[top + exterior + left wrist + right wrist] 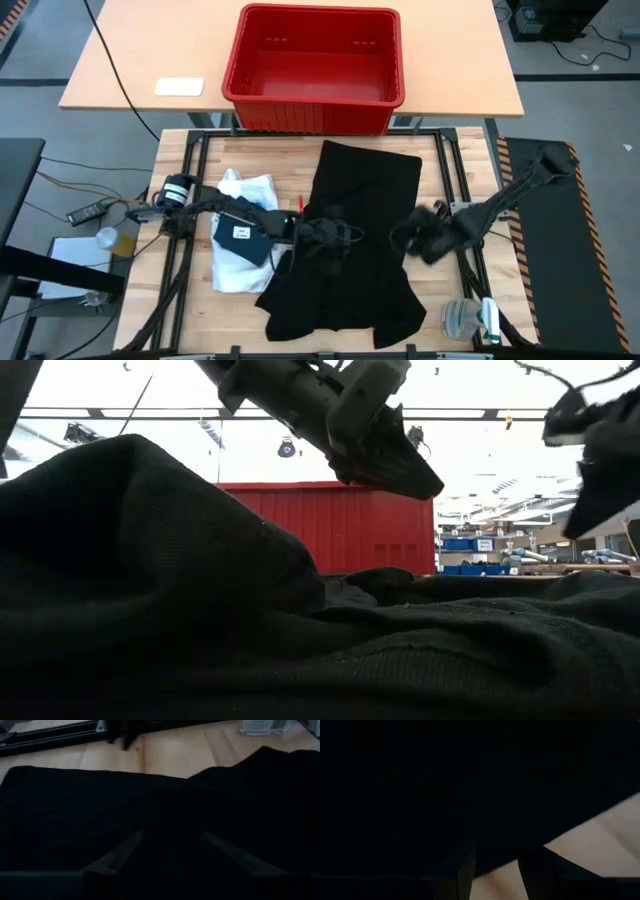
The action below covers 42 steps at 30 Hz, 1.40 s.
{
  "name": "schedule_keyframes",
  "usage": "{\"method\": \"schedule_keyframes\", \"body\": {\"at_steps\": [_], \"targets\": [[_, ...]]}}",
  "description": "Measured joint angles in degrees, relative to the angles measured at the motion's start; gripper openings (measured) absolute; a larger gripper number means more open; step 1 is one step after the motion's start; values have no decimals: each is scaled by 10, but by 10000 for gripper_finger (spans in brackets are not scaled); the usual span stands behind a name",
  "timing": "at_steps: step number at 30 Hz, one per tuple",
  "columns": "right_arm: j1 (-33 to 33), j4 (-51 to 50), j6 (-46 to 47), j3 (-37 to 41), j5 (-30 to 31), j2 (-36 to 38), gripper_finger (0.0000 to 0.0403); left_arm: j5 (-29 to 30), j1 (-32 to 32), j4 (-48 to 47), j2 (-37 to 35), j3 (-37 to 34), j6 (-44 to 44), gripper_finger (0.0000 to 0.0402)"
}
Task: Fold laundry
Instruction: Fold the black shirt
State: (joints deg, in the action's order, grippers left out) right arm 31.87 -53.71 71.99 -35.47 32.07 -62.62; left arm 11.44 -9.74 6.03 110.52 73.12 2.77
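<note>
Folding the black T-shirt, which lies flat mid-worktop with sleeves and collar toward me; white shirt sits just left, half under my left arm. Left end effector hovers over the T-shirt's middle, fingers apart, nothing in them. Right end effector is at the T-shirt's right edge, fingers part open above the cloth, and it hasn't got any cloth. My plan: pinch only the edge layer, lift low, and carry it straight across so the fold lands square.

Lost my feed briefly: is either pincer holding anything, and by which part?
Neither is. Both the left pincer and the right pincer hover above the black T-shirt; no grip shows.
</note>
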Motion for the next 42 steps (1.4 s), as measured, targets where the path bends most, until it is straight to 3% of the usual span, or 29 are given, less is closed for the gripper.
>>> {"method": "schedule_keyframes", "body": {"at_steps": [5,9,12,16,19,24,26,31,34,42], "targets": [[-131,-15,-25,73,46,160,151,6,30,2,0,0,39,194],[-240,7,-100,102,55,228,151,-4,35,19,0,-1,105,194],[-314,63,-165,104,40,235,152,-94,36,56,1,-1,145,194],[-387,162,-187,104,-11,211,152,-224,37,88,5,-1,153,194],[-409,230,-283,103,-78,180,152,-270,23,100,5,-1,163,194],[-468,220,-282,94,-39,131,152,-229,-21,96,5,-1,162,194],[-506,222,-284,92,-50,115,152,-213,-32,94,5,-1,168,194],[-586,225,-268,92,-69,49,152,-210,-38,91,5,0,174,194],[-617,234,-251,92,-35,8,152,-209,-37,81,5,0,174,194],[-692,339,-237,92,-22,-90,152,-209,-36,20,5,0,200,194]]}}
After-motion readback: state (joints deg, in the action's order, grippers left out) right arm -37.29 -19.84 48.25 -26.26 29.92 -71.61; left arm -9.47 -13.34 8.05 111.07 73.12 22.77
